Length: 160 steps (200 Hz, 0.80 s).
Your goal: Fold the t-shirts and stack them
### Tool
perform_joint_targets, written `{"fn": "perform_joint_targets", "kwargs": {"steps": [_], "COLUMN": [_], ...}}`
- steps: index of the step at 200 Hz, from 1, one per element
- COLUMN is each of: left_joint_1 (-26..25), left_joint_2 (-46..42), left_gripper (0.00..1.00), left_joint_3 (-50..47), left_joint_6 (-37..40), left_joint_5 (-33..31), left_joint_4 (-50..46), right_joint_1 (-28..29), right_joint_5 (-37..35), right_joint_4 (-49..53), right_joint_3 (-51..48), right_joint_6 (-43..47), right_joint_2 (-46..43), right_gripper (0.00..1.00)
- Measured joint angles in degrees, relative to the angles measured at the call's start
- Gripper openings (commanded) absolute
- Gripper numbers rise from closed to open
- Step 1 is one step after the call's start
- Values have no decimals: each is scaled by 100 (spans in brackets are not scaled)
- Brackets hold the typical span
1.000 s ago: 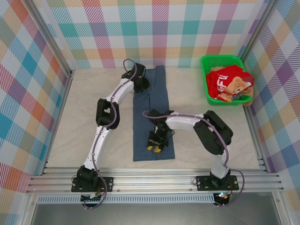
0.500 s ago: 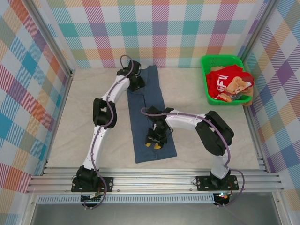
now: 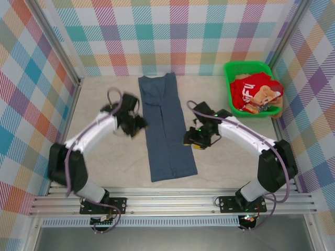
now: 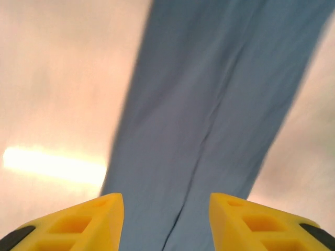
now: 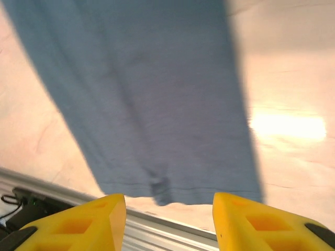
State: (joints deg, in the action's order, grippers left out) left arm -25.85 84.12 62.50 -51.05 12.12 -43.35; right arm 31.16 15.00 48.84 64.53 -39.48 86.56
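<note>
1. From above, the blue t-shirt (image 3: 165,125) lay as a long strip on the worktop (image 3: 220,167), far end to near end, with the left hand (image 3: 140,125) and right hand (image 3: 190,140) equally near its sides.
2. Left wrist: the left hand (image 4: 166,219) was apart and empty, with the shirt ahead.
3. Right wrist: the right hand (image 5: 169,222) was apart and empty, with the shirt ahead.

Left wrist: blue shirt (image 4: 209,104) blurred, cut off top and bottom; yellow fingers (image 4: 84,222) cropped at lower edge. Right wrist: shirt blurred, top cut off. Top view, upper right: red shirt (image 3: 253,90) lettering partly hidden by folds.
</note>
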Motion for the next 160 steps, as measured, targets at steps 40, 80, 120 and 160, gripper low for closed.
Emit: {"fn": "perform_joint_targets", "kwargs": {"steps": [40, 80, 120, 160], "left_joint_1": [-1733, -1832, -1832, -1836], "left_joint_2": [-776, -837, -632, -673], "left_gripper": [48, 45, 38, 40], "left_joint_3": [-2288, -2533, -2612, -2592], "left_joint_6": [-1700, -2164, -2006, -1567], "left_joint_5": [332, 407, 778, 654], "left_joint_4": [743, 1300, 1705, 1108], "right_joint_1": [-280, -269, -271, -271], "right_joint_5": [332, 398, 142, -109], "right_joint_4": [13, -125, -142, -70], "right_joint_3": [-835, -1390, -1659, -1648], "right_joint_6": [186, 68, -234, -358], "right_joint_2": [-216, -481, -942, -1176], "right_gripper": [48, 48, 48, 48]}}
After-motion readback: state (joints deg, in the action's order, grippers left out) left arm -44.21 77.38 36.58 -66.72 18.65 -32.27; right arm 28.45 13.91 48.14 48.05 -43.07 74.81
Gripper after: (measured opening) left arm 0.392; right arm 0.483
